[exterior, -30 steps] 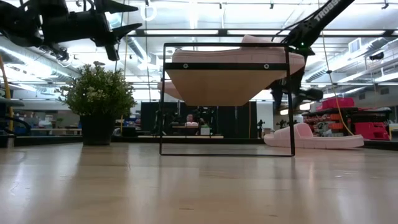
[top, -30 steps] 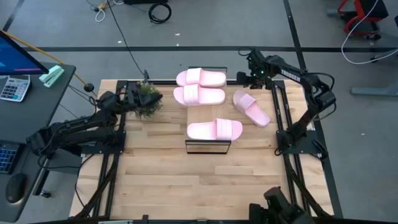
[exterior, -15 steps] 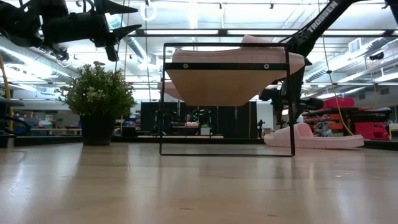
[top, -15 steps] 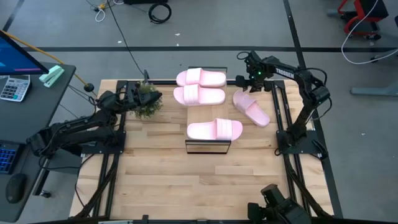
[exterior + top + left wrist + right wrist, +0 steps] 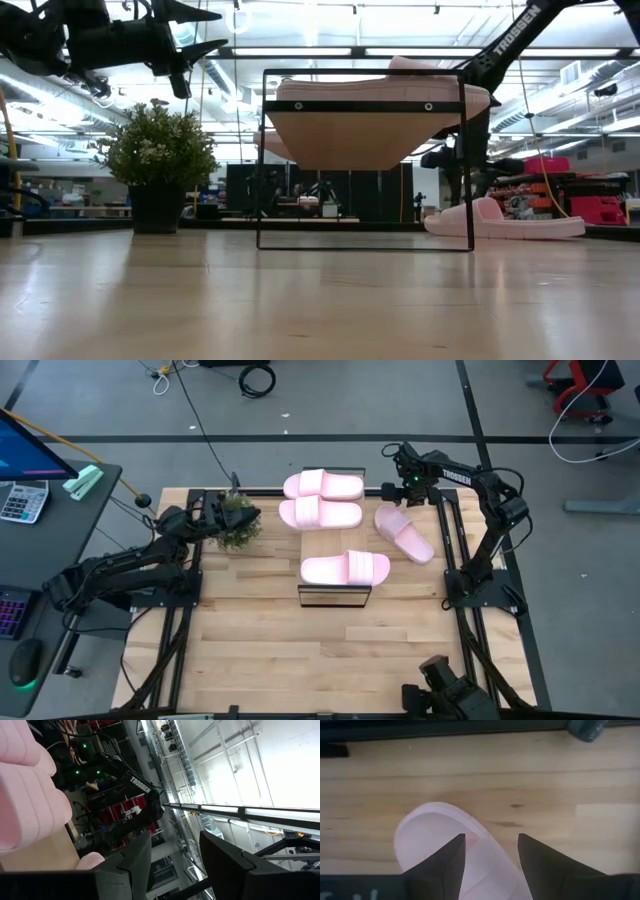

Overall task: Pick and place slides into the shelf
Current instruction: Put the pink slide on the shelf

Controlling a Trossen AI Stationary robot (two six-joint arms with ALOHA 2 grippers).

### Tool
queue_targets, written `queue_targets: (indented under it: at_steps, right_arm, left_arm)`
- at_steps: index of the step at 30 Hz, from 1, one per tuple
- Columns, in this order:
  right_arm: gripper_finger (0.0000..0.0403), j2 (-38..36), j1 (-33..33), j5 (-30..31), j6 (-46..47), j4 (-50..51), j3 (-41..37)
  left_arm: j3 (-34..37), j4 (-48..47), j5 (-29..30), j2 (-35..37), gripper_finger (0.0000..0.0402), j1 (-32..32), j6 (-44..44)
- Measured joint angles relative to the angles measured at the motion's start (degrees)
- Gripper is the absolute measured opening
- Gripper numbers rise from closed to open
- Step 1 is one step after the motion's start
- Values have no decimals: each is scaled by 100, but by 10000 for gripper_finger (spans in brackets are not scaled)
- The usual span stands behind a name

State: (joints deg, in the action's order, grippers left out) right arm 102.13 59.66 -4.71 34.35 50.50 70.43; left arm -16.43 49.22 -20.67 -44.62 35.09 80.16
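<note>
Hovering over the last loose slide [image 5: 404, 532] — that's the right gripper [image 5: 392, 490] in the high view, parked just past the slide's far end, near the shelf's [image 5: 333, 548] right side. Three slides already sit on the shelf top board: two side by side at the far end [image 5: 322, 485] [image 5: 320, 513], one at the near end [image 5: 345, 568]. The fourth lies angled on the worktop [image 5: 260, 650] just right of the shelf, so it's the obvious next pick. Left gripper [image 5: 222, 515] waits over the potted plant [image 5: 238, 520], well clear of the shelf — out of the right arm's way.

Low view: shelf frame [image 5: 365, 160] dead centre, near slide on top of it. Loose slide [image 5: 505, 222] flat on the worktop to the right, sole down. Right arm comes down behind it, not touching as far as I can tell. Plant [image 5: 158, 160] at left, left arm above it.

Left wrist view: jaws apart, nothing between them — idle. Pink slides [image 5: 25, 795] on the shelf show at one edge.

Right wrist view: jaws open, fingers [image 5: 442, 862] straddling the slide's right side edge from above, gap lined up over it. Looks like a pre-grasp pose; whether the fingers are low enough to close on the foam, can't tell. Next move likely needs a descent before closing.
</note>
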Motion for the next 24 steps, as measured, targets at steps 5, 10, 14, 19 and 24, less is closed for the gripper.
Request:
queue_targets:
  at_steps: [5, 10, 14, 19, 24]
  right_arm:
    - [187, 0, 23, 564, -52, 539, 1]
    - [187, 0, 24, 751, -279, 842, 2]
    - [187, 0, 23, 906, -306, 892, 2]
    - [187, 0, 24, 1101, -360, 1176, 2]
    - [187, -2, 22, 1310, -495, 1593, 2]
  left_arm:
    - [-2, 0, 0, 0, 172, 0, 0]
    - [-2, -5, 0, 0, 169, 0, -92]
    - [-2, -11, 0, 0, 169, 0, -103]
    - [-2, -11, 0, 0, 169, 0, -90]
    - [-2, -11, 0, 0, 167, 0, -87]
